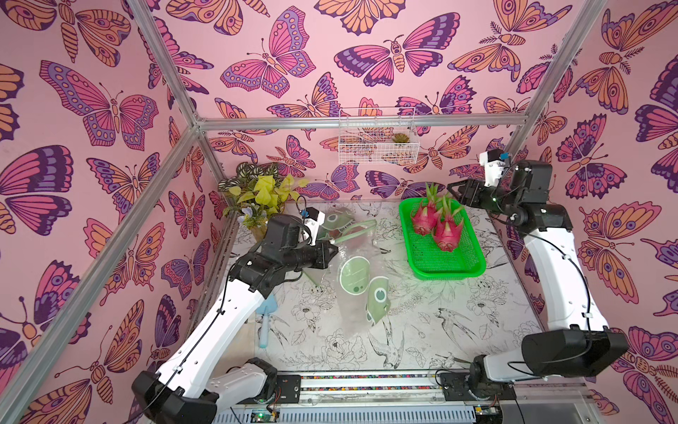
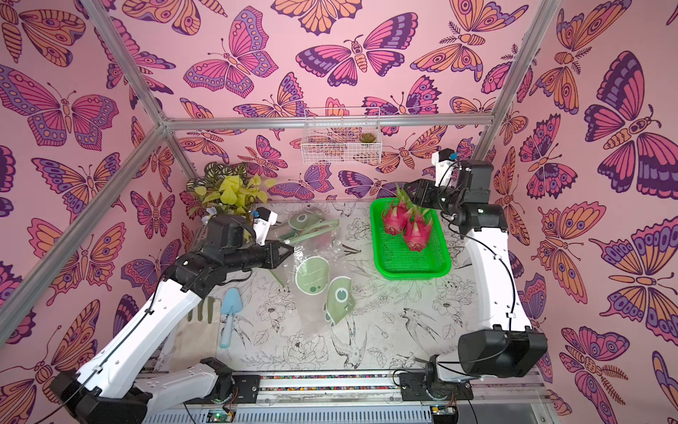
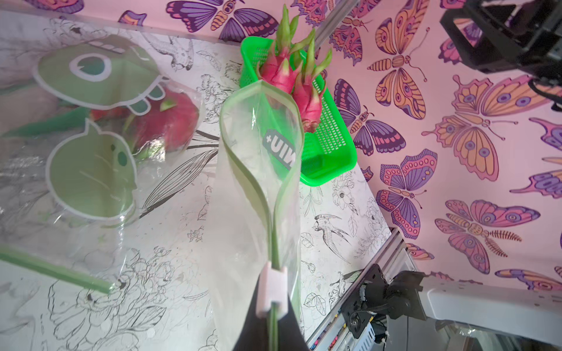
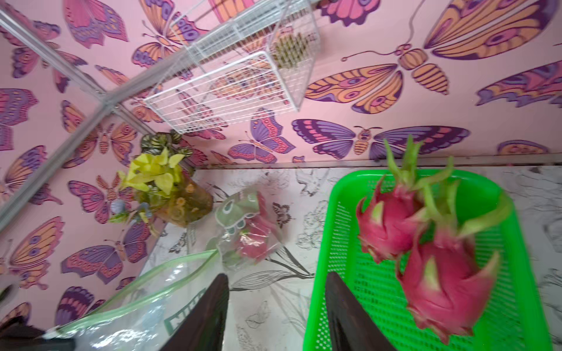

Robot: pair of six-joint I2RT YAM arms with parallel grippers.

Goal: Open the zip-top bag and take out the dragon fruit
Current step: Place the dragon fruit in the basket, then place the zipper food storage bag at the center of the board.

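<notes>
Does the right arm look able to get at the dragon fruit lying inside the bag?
Probably not yet: the dragon fruit lies wrapped in a clear bag; the open right gripper, near the basket, would meet plastic first.

Pink butterfly walls (image 1: 330, 55), aluminium frame (image 1: 257, 123), white wire basket (image 1: 367, 154), bird-print tabletop (image 1: 422, 330)
</notes>
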